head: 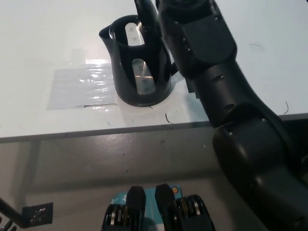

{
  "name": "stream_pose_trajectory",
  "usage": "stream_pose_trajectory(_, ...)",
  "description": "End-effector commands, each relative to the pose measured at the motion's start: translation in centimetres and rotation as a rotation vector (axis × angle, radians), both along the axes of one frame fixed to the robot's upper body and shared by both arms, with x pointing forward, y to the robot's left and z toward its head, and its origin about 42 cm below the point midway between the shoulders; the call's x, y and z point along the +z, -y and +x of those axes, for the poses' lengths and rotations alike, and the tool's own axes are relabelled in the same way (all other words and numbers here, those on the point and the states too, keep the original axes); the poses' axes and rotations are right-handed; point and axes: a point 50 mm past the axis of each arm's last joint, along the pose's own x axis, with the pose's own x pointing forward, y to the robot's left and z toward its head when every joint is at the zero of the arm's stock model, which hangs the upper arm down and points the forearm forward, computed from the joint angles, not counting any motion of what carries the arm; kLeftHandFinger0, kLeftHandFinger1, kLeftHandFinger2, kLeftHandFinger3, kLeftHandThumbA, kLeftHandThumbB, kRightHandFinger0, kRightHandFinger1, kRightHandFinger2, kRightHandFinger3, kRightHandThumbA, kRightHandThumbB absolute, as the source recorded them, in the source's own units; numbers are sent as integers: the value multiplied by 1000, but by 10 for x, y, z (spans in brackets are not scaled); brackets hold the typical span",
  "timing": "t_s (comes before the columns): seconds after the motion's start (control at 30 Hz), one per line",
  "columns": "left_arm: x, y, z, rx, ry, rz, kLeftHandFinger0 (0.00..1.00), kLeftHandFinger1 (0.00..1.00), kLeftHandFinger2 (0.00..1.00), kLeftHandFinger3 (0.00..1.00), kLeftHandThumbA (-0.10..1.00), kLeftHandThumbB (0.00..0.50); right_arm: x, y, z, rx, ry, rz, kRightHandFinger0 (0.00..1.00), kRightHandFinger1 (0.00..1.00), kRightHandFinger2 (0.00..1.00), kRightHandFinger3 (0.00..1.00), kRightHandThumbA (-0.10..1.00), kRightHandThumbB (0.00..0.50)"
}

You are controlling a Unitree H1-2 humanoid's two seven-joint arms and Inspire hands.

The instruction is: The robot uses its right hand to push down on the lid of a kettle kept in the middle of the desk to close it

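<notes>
We see the kettle (139, 62) standing upright on the white tabletop (43, 43), a little back from the front edge and near the middle of our view, its spout pointing to picture left and its body open at the top so that we look straight down into it. The lid (144, 10) stands tilted up at the far rim of the kettle, only its lower part showing before it runs out of the top of the frame. Our black right arm (226, 96) comes in from the bottom right and reaches along the kettle's right side toward that lid, so the lid lies just beyond and slightly left of where the arm ends. The right robot hand itself is hidden past the top edge, and we cannot tell whether it is open, closed or already touching the lid. The black left robot hand is in view at the bottom centre. We judge that the push has to go to picture left, toward the spout, and down. A sheet of clear tape (82, 86) lies flat on the tabletop just left of the kettle.
</notes>
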Motion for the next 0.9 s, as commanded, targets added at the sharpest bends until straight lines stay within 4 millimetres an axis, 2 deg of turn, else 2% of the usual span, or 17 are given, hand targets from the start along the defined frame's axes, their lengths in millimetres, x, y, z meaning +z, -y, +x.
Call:
stream_pose_trajectory(0.0, 11, -9, -3, -19, 55, 39, 1000, 1000, 937, 1000, 571, 198, 36, 5, -8, 6, 71, 7, 1000, 1000, 1000, 1000, 391, 74)
stream_pose_trajectory(0.13, 10, -9, -3, -22, 56, 43, 1000, 1000, 936, 1000, 574, 219, 25, 6, -6, 3, 58, 2, 1000, 1000, 1000, 1000, 386, 73)
stream_pose_trajectory(0.23, 9, -7, -3, -32, 62, 43, 1000, 1000, 940, 1000, 584, 194, 15, 0, -7, 5, 47, 1, 1000, 1000, 1000, 1000, 366, 74)
stream_pose_trajectory(0.4, 10, -5, 1, -28, 60, 38, 1000, 1000, 932, 1000, 562, 197, 11, -6, -6, 18, 38, 1, 1000, 1000, 1000, 1000, 374, 65)
stream_pose_trajectory(0.5, 11, -2, 4, -31, 54, 36, 1000, 1000, 935, 997, 558, 196, -6, -13, -5, 37, 0, 11, 1000, 1000, 1000, 1000, 426, 74)
stream_pose_trajectory(0.57, 10, -1, 3, -32, 47, 38, 1000, 1000, 936, 999, 565, 216, -27, -21, -6, 53, -39, 36, 1000, 1000, 1000, 1000, 429, 83)
stream_pose_trajectory(0.63, 10, 0, 2, -35, 46, 41, 1000, 1000, 940, 1000, 573, 233, -45, -28, -9, 70, -75, 61, 1000, 1000, 1000, 1000, 406, 45)
stream_pose_trajectory(0.67, 10, 0, 1, -36, 46, 38, 1000, 1000, 940, 1000, 571, 235, -61, -35, -12, 83, -101, 73, 1000, 1000, 1000, 1000, 403, 32)
stream_pose_trajectory(0.73, 10, 3, 1, -40, 52, 30, 1000, 1000, 948, 1000, 567, 232, -79, -42, -15, 96, -133, 90, 1000, 1000, 1000, 1000, 396, 28)
stream_pose_trajectory(0.87, 11, 7, 2, -39, 50, 25, 1000, 1000, 956, 1000, 571, 247, -99, -50, -18, 94, -152, 72, 1000, 1000, 1000, 1000, 406, 37)
